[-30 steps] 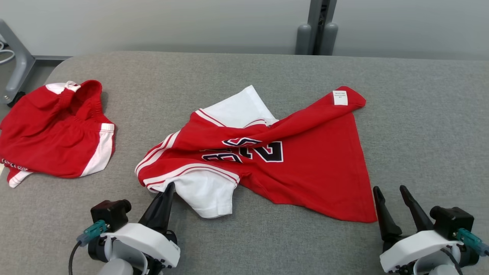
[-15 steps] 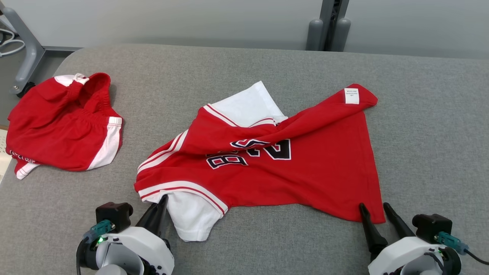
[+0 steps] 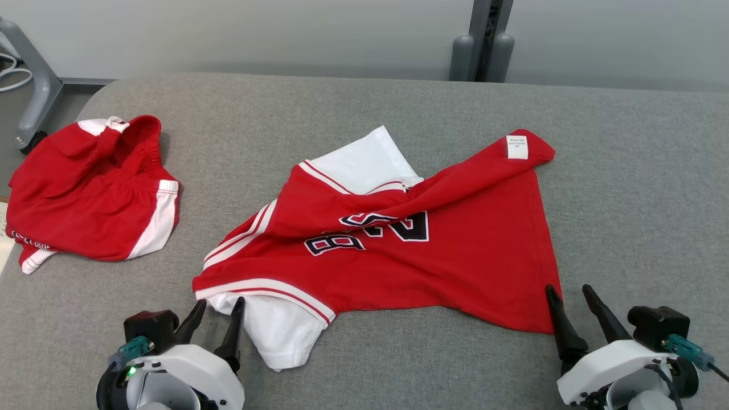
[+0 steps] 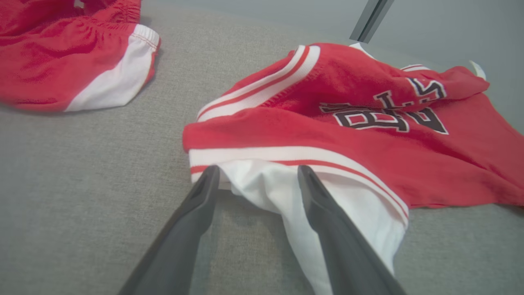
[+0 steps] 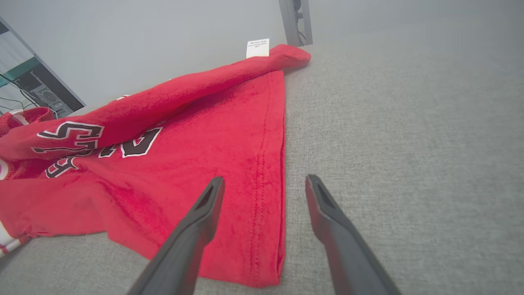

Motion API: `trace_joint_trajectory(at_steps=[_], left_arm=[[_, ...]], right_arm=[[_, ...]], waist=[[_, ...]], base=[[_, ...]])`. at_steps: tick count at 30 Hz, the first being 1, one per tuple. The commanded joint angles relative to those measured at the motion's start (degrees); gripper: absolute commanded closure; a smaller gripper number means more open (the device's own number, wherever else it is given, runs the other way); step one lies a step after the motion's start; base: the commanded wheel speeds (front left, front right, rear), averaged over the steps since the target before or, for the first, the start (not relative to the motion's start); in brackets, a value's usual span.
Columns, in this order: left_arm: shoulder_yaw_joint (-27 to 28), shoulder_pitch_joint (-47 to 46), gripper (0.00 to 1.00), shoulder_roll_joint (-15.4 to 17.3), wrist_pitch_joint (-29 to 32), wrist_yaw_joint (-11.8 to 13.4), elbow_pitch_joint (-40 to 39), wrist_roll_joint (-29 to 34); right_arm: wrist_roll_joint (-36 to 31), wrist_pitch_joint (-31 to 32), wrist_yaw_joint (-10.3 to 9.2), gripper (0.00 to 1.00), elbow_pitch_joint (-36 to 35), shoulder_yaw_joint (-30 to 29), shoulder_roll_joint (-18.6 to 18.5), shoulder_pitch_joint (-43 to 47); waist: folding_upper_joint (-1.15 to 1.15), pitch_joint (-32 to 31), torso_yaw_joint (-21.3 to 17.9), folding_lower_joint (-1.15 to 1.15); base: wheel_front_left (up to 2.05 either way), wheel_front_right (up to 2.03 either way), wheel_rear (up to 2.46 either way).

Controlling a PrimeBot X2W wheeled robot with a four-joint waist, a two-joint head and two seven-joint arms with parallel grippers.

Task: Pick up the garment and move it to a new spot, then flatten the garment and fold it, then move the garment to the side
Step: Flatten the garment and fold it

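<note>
The garment (image 3: 433,256) is a red jersey with white sleeves and dark lettering, lying crumpled and partly twisted in the middle of the grey table. My left gripper (image 3: 219,302) stands open at the jersey's near left corner, its fingers on either side of the white sleeve (image 4: 266,188). My right gripper (image 3: 569,290) is open at the near right corner, straddling the red hem (image 5: 266,192) without closing on it. A white label (image 5: 258,48) shows at the far corner.
Red shorts with white side stripes (image 3: 91,193) lie bunched at the table's left edge. A grey metal post (image 3: 484,40) stands behind the table (image 3: 638,188), and a grey frame leg (image 3: 34,85) at the far left. Bare grey surface lies right of the jersey.
My left gripper has opened and let go of the white sleeve. The jersey's near edge has been dragged toward me. The camera view has shifted slightly.
</note>
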Motion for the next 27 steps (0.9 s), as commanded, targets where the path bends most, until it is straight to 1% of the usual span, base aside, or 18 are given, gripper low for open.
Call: trace_joint_trajectory(at_steps=[1,5,8,14,24,27], left_arm=[[0.2,0.2,0.00,0.3,-0.2,0.5,-0.2,-0.1],[0.6,1.4,0.00,1.1,-0.5,0.8,-1.5,-0.3],[0.5,2.5,0.00,1.1,-0.1,0.9,-2.0,-0.8],[-0.5,3.6,0.00,0.7,0.8,0.4,-2.0,-1.3],[-2.2,1.0,0.00,-0.8,0.8,-2.7,2.9,-2.3],[-2.7,-0.3,0.00,-1.0,0.1,-3.0,5.5,-1.5]], right_arm=[[-0.4,-0.3,0.02,0.00,-0.3,-0.3,-0.2,0.3],[-1.2,-0.3,0.02,0.00,-1.6,-1.0,0.0,1.3],[-1.6,-0.3,0.02,0.00,-2.0,-1.3,0.0,2.0],[-0.3,-0.3,0.02,0.00,0.1,-0.6,-0.1,2.4],[1.3,-0.3,0.02,0.00,2.8,0.6,-0.2,1.1],[1.5,-0.3,0.02,0.00,2.9,0.9,-0.2,1.0]], waist=[[0.00,-0.2,0.1,0.00],[0.00,-1.1,0.6,0.00],[0.00,-1.6,1.0,0.00],[0.00,-1.9,1.6,0.00],[0.00,-1.4,2.0,0.00],[0.00,-1.1,1.8,0.00]], base=[[0.00,0.00,0.00],[0.00,0.00,0.00],[0.00,0.00,0.00],[0.00,0.00,0.00],[0.00,0.00,0.00],[0.00,0.00,0.00]])
